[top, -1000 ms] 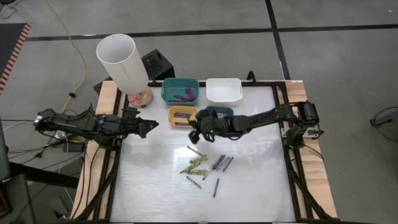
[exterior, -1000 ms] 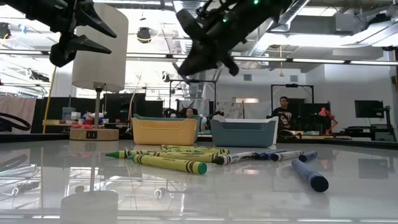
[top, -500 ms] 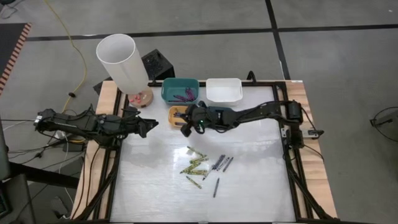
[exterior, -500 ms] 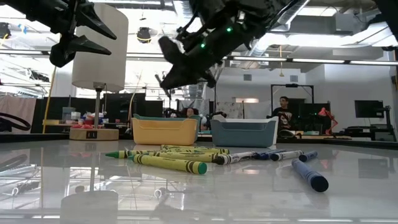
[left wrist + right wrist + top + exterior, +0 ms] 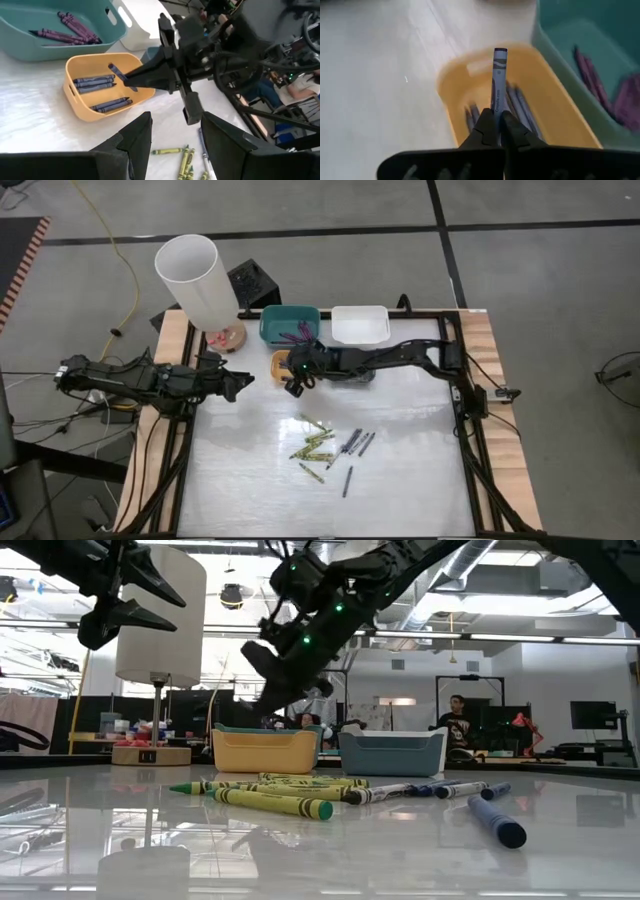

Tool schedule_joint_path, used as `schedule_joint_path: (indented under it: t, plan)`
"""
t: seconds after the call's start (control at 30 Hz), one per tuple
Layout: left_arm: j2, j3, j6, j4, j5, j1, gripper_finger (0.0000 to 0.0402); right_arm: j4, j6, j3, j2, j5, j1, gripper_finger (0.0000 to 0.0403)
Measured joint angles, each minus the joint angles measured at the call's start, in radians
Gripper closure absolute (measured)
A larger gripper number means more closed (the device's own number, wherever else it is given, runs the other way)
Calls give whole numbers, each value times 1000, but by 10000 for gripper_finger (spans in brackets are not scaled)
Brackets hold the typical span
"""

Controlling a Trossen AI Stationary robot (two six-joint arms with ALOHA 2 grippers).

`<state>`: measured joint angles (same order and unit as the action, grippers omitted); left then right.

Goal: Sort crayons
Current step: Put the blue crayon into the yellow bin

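Observation:
My right gripper (image 5: pixel 289 383) hangs over the yellow bin (image 5: pixel 281 362), shut on a grey-blue crayon (image 5: pixel 498 75). The bin holds several like crayons (image 5: pixel 95 85). Loose crayons lie flat on the table: yellow-green ones (image 5: pixel 315 443) and grey and blue ones (image 5: pixel 355 444). My left gripper (image 5: pixel 245 380) is open and empty above the table's left part, pointing at the yellow bin; its fingers show in its wrist view (image 5: pixel 175 125). My right gripper pinches the crayon near its middle between its two fingertips. The crayon lies across the fingers and sticks out on both sides of their tips. The fingers come from the table's right, slanting down. The crayon is lifted clear, over the yellow bin (image 5: pixel 75 75).
A teal bin (image 5: pixel 290 325) with purple crayons and a white bin (image 5: pixel 360 325) stand at the far edge. A dark blue bin (image 5: pixel 352 364) lies under my right arm. A lamp with a white shade (image 5: pixel 197 278) stands at the far left corner.
My right gripper has gone toward the table's left edge and a little toward the far edge, from beside the dark blue bin to over the yellow bin, carrying the crayon. It has stayed shut on it.

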<state>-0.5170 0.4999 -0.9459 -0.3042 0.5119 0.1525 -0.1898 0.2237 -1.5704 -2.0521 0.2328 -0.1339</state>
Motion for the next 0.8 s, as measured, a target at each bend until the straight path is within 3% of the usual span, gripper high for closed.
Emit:
schedule_joint_path:
  t: [0.3,0.8]
  plan:
    - [0,0,0,2,27,0,242,-100,12,-3,1,16,-15,403]
    - [0,0,0,-2,27,0,242,-95,11,-3,-64,-3,-27,403]
